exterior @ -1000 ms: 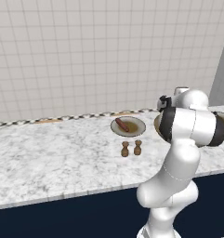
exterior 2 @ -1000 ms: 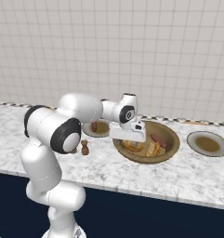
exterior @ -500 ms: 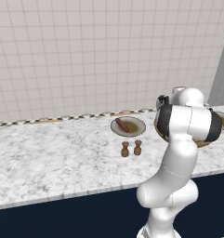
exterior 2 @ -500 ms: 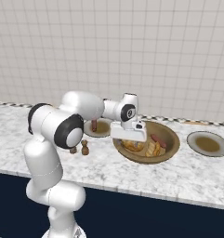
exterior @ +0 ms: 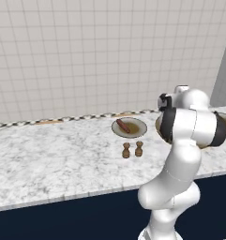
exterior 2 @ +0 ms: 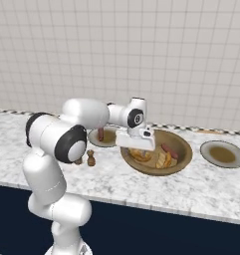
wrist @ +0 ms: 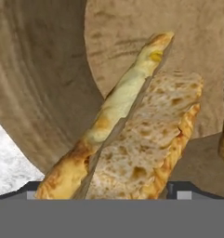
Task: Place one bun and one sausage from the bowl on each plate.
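Note:
The wooden bowl [exterior 2: 183, 147] sits mid-counter with buns [exterior 2: 164, 160] and a sausage [exterior 2: 170, 151] inside. My gripper [exterior 2: 137, 150] reaches down into its left half. In the hand view the gripper [wrist: 108, 189] is open, one tip on each side of a split toasted bun [wrist: 141, 139] lying against the bowl wall [wrist: 39, 88]. The left plate [exterior 2: 110, 142] holds a sausage [exterior 2: 100, 133], also seen as plate [exterior: 138, 132] and sausage [exterior: 123, 125]. Bare, the right plate [exterior 2: 224, 153] lies beyond the bowl. My arm hides most of the bowl [exterior: 158, 123] in the left base view.
Two small wooden shakers [exterior: 132, 149] stand in front of the left plate, near the arm's elbow [exterior 2: 90, 158]. A tiled wall backs the marble counter [exterior: 48, 150]. The counter's front edge drops to dark cabinets.
The hand has stayed about level in the bowl's left side, and the elbow has shifted slightly. Plates, shakers and bowl have not moved.

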Available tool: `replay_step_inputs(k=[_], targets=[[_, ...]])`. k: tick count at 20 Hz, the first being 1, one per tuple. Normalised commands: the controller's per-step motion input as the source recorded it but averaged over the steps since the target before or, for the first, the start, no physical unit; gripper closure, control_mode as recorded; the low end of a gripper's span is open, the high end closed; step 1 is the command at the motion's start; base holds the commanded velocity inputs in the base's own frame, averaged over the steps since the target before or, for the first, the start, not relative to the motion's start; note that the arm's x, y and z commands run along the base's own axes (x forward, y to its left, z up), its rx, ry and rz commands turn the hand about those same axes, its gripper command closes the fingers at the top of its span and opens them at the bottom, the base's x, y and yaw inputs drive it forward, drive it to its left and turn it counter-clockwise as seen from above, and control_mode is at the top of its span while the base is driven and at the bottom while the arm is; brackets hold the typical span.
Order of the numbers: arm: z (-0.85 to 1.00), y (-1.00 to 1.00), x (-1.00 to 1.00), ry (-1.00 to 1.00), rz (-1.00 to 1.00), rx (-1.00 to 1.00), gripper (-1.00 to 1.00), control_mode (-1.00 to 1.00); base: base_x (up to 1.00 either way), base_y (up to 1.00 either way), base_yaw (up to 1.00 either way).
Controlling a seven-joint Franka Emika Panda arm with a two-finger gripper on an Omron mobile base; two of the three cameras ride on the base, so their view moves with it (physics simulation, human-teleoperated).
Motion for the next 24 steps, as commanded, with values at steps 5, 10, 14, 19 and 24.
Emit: replay_step_inputs(k=[5,10,14,19,24], targets=[[0.57,0.51,-0.02,-0.22,0.00,0.00,1.00,-1.00,0.00,0.00,0.00],[0.58,0.70,0.08,-0.32,0.03,0.00,1.00,-1.00,0.00,0.00,0.00],[0.33,0.90,0.28,-0.40,0.07,0.00,1.00,-1.00,0.00,0.00,0.00],[-0.01,0.67,0.37,-0.27,0.07,0.00,1.00,-1.00,0.00,0.00,0.00],[-0.03,0.22,0.54,0.01,0.04,-0.03,1.00,-1.00,0.00,0.00,0.00]])
